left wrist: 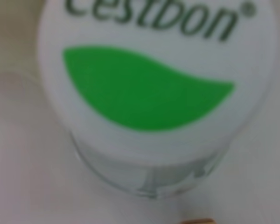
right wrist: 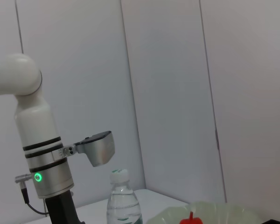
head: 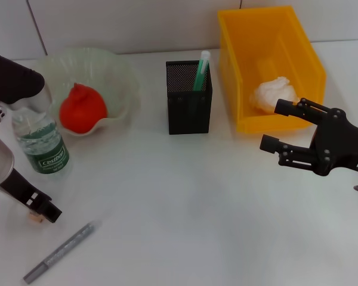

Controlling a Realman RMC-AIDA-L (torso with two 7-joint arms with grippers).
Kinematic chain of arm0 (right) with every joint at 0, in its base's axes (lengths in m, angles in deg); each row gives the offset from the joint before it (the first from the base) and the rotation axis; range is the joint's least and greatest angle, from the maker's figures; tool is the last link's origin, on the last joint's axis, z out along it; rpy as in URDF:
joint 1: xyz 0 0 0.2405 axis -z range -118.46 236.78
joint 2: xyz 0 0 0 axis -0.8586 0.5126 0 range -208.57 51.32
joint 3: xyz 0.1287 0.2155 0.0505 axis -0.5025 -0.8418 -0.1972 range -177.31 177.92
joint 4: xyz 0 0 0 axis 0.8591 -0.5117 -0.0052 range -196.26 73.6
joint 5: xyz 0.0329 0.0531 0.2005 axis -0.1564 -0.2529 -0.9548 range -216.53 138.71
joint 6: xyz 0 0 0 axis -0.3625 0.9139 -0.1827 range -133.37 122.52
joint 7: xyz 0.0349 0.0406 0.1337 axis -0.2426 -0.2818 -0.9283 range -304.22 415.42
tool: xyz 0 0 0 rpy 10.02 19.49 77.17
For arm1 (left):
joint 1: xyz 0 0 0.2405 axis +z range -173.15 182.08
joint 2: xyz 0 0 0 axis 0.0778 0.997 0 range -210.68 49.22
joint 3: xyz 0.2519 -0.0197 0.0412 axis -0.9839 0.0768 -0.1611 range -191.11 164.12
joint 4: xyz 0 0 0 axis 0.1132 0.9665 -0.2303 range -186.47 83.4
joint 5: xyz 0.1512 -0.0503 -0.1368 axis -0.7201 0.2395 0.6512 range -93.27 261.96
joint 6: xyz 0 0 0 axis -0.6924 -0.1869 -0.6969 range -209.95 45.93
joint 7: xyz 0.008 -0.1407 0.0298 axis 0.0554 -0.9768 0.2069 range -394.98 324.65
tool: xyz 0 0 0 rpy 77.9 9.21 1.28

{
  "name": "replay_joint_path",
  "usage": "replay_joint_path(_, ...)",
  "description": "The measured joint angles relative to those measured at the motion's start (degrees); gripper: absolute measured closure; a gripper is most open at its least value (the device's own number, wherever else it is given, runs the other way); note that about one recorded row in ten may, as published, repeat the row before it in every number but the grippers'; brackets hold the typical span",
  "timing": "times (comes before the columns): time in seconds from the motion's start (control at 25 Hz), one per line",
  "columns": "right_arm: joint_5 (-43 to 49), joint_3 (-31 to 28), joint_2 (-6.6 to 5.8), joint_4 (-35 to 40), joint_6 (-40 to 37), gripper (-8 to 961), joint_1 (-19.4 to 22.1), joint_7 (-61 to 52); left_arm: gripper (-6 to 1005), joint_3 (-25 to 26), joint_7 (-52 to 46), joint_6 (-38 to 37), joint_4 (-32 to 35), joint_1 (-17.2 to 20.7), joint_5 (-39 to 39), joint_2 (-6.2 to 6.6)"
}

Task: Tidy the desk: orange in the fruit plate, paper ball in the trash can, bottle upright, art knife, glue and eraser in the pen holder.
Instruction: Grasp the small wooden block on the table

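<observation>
- Bottle [head: 43, 140]: stands upright near the worktop's left edge, just in front of the fruit plate [head: 122, 80], which holds the orange [head: 82, 108]. Its cap fills the left wrist view from directly above.
- Left gripper [head: 39, 205]: sits low beside the bottle, towards the front-left of the worktop. One dark finger [head: 45, 208] shows beside the bottle base; the jaws are not closed around the bottle, but whether they are spread or shut cannot be told from these views.
- Art knife [head: 62, 251]: this slim grey tool — probably the knife, though detail is poor — lies flat near the front-left corner. Its long axis runs diagonally, from the front-left corner towards the worktop's centre.
- Key relation: the knife lies just in front of the left gripper and well apart from the right one, so the left arm is the nearer. A grasp calls for the jaws set across the diagonal axis.
- Pen holder [head: 189, 98]: stands at back centre, already holding a green-capped stick; it lies away to the right and rear of the knife.
- Right gripper [head: 286, 134]: hovers at the right edge just in front of the trash can [head: 301, 50] — fingers spread wide, nothing held. The paper ball [head: 273, 94] rests inside the can.
</observation>
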Motion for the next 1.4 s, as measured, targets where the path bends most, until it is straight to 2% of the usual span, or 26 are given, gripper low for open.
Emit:
replay_joint_path(0.12, 0.1, 0.0, -0.02, 0.0, 0.0, 118, -0.1, 0.0, 224, 0.1, 0.2, -0.2, 0.0, -0.3, 0.0, 0.03)
replay_joint_path(0.2, 0.2, 0.0, -0.02, 0.0, 0.0, 118, -0.2, 0.0, 225, 2.4, 1.5, -1.8, 0.0, -1.3, 0.1, 0.04)
replay_joint_path(0.36, 0.2, -0.1, -0.02, 0.0, 0.0, 119, -0.2, 0.0, 226, 2.4, 1.5, -1.8, 0.0, -1.3, 0.1, 0.04)
replay_joint_path(0.4, 0.2, -0.1, -0.02, 0.0, 0.0, 119, -0.2, 0.0, 226, 4.0, 2.2, -2.7, 0.0, -2.0, 0.2, 0.04)
replay_joint_path(0.48, 0.2, -0.1, -0.02, 0.0, 0.1, 120, -0.2, 0.0, 226, 4.0, 2.2, -2.7, 0.0, -2.0, 0.2, 0.04)
replay_joint_path(0.52, 0.2, -0.1, -0.03, 0.0, 0.2, 120, -0.2, 0.0, 226, 7.2, 3.7, -5.1, -0.4, -3.6, 0.4, 0.03)
replay_joint_path(0.6, 0.2, -0.1, -0.03, 0.0, 0.3, 120, -0.2, 0.0, 227, 8.0, 4.4, -5.4, -1.4, -4.1, 0.4, 0.01)
replay_joint_path(1.4, 0.4, -0.1, -0.02, 0.0, 0.2, 121, 0.2, 0.1, 231, 8.3, 4.0, -3.3, -4.3, -4.1, 0.5, -0.22)
